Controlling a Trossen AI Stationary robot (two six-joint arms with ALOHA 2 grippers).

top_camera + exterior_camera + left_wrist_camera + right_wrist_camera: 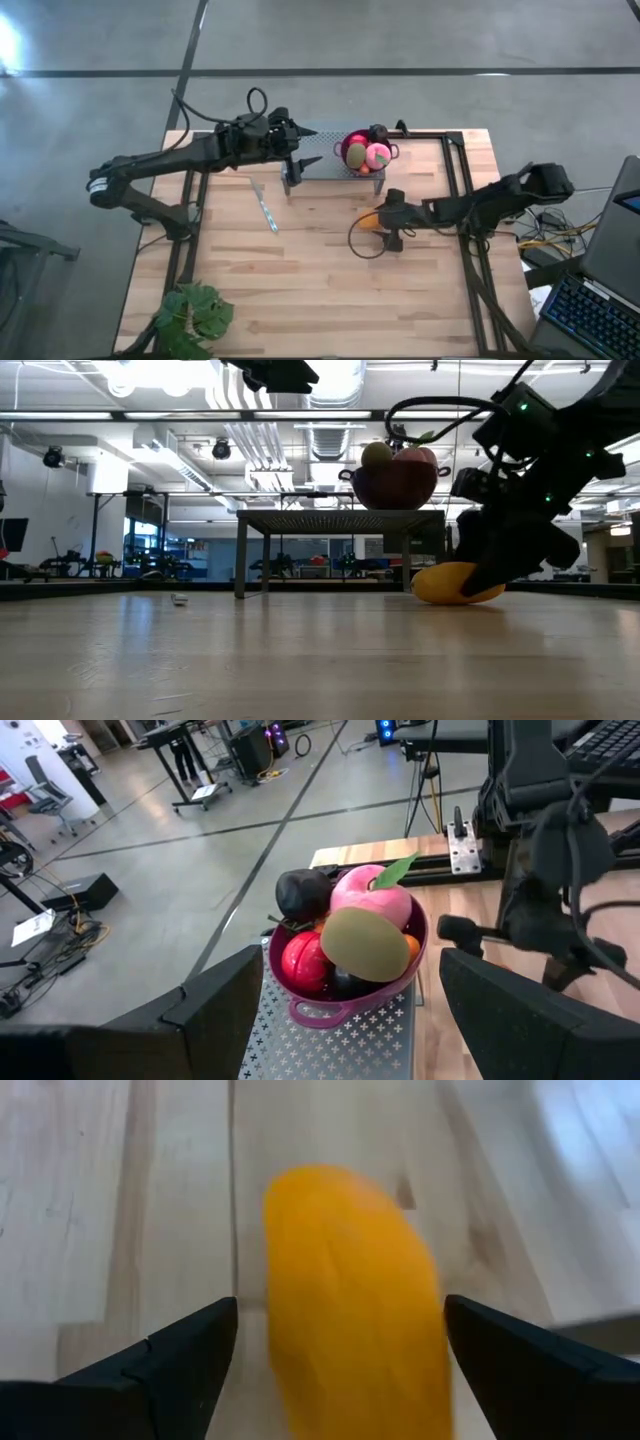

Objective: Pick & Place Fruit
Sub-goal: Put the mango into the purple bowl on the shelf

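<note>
An elongated orange fruit [350, 1310] lies on the wooden table [300, 280], right of centre. My right gripper [341, 1305] hangs low over it, slanting down from the table's right side. It is open, with one finger on each side of the fruit and a gap visible on at least one side. A purple bowl [345, 1005] stands on a grey perforated stand [320, 165] at the far edge. It holds a pink ball, a red ball, an olive-green piece and dark balls. My left gripper [310, 147] hovers open, left of the bowl and above the stand.
A thin silvery utensil [265, 208] lies left of centre on the table. A leafy green plant [195, 312] sits at the near left corner. A black cable loop [365, 242] hangs by the right gripper. A laptop [605, 270] stands off the table's right edge.
</note>
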